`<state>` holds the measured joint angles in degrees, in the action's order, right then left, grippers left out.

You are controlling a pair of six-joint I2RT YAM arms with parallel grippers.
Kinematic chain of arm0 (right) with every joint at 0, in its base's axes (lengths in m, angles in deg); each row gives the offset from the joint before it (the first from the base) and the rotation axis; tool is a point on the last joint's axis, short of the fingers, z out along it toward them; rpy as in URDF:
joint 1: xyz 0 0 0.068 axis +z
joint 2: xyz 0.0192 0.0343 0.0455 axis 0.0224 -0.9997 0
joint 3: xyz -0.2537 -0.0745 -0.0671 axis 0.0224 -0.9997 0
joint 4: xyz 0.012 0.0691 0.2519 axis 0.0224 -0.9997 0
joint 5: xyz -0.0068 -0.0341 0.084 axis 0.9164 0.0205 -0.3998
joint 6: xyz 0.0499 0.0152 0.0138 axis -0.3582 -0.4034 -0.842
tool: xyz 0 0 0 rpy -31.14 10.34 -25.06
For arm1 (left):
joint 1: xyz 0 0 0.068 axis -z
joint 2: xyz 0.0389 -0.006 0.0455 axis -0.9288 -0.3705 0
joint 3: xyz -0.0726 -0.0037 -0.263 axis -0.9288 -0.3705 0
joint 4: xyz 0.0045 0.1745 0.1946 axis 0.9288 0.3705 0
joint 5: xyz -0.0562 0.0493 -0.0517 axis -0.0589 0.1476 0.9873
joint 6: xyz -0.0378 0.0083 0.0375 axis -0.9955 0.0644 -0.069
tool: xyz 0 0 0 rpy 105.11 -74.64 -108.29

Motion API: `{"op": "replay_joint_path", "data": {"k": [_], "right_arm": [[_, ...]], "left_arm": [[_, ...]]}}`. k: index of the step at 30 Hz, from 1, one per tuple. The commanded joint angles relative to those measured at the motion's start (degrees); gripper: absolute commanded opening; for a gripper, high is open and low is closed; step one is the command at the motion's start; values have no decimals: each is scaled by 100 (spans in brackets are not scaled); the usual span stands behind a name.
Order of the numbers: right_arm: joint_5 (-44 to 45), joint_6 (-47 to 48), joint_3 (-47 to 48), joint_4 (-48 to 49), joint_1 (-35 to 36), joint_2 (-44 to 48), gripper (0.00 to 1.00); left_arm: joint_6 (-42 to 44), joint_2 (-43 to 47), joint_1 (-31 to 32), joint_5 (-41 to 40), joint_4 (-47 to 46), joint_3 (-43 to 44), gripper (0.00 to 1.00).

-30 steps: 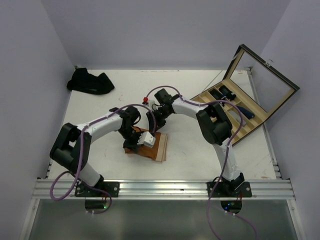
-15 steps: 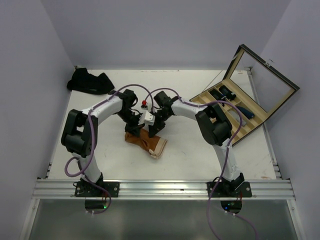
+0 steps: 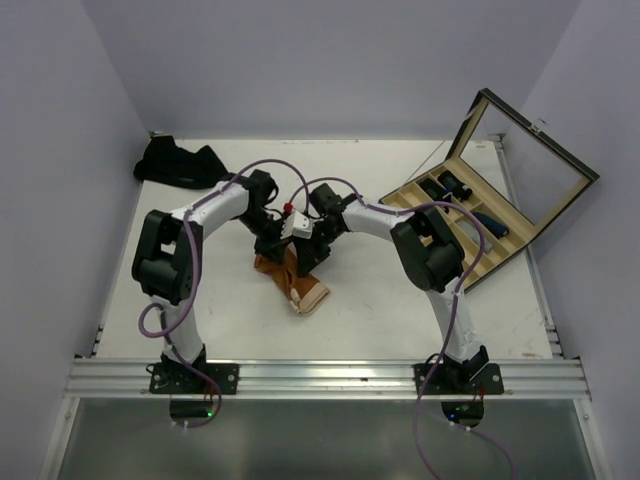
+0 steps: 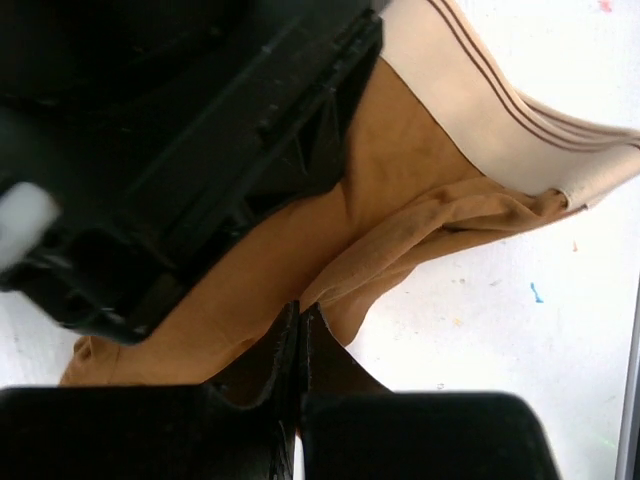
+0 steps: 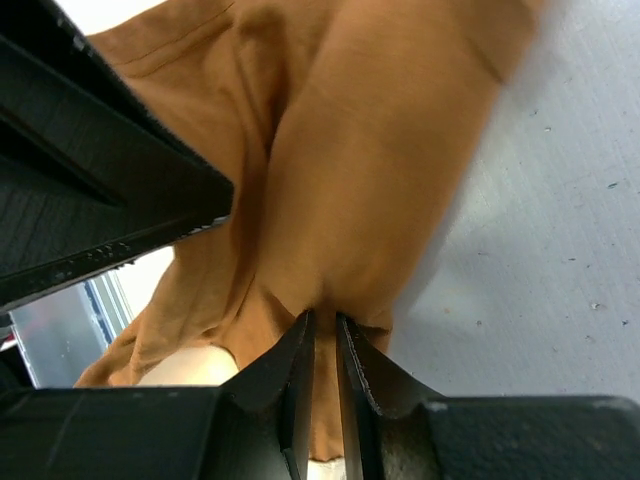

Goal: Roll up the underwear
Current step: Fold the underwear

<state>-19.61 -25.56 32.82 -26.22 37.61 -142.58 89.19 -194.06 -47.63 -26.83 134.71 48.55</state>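
Note:
The rust-orange underwear [image 3: 286, 272] lies mid-table, its cream waistband [image 3: 312, 298] trailing toward the near side. My left gripper [image 3: 276, 247] and right gripper [image 3: 303, 264] meet over its far end. In the left wrist view the left gripper [image 4: 300, 312] is shut, tips pinching a fold of the orange cloth [image 4: 400, 180]. The right wrist view shows the right gripper [image 5: 325, 322] slightly open around a bunch of the same cloth [image 5: 380, 150], a strip of it running between the jaws.
A dark pile of underwear [image 3: 180, 163] sits at the back left corner. The wooden compartment box [image 3: 470, 235] with its raised glass lid [image 3: 520, 160] stands at the right, dark rolls [image 3: 450, 185] in its cells. Each arm crowds the other's wrist view.
The left gripper has moved from the cloth's near side up toward the far side beside the right gripper. The underwear has drawn into a narrower, bunched shape with the waistband hanging nearest.

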Motion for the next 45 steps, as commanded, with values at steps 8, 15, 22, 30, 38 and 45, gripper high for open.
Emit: {"op": "replay_joint_path", "data": {"k": [8, 15, 22, 30, 38, 45], "right_arm": [[88, -87, -197, 95, 66, 68, 20], [71, -605, -311, 245, 22, 120, 22], [-79, -1546, -917, 623, -540, 857, 32], [-368, -1757, -1374, 438, -1296, 1490, 29], [252, -1671, -1505, 1131, -928, 3139, 31], [2107, -334, -1481, 615, -6, 3926, 61]], "left_arm": [[-447, -570, -32, 10, -689, 393, 0], [-746, -685, 56, -113, -1330, 104, 0], [-948, -816, 56, -517, -1770, -240, 2], [-948, -1116, 179, -930, -1683, -91, 4], [-1019, -1537, 267, -992, -1174, 339, 5], [-1203, -1907, 276, -957, -944, 665, 6]]}}
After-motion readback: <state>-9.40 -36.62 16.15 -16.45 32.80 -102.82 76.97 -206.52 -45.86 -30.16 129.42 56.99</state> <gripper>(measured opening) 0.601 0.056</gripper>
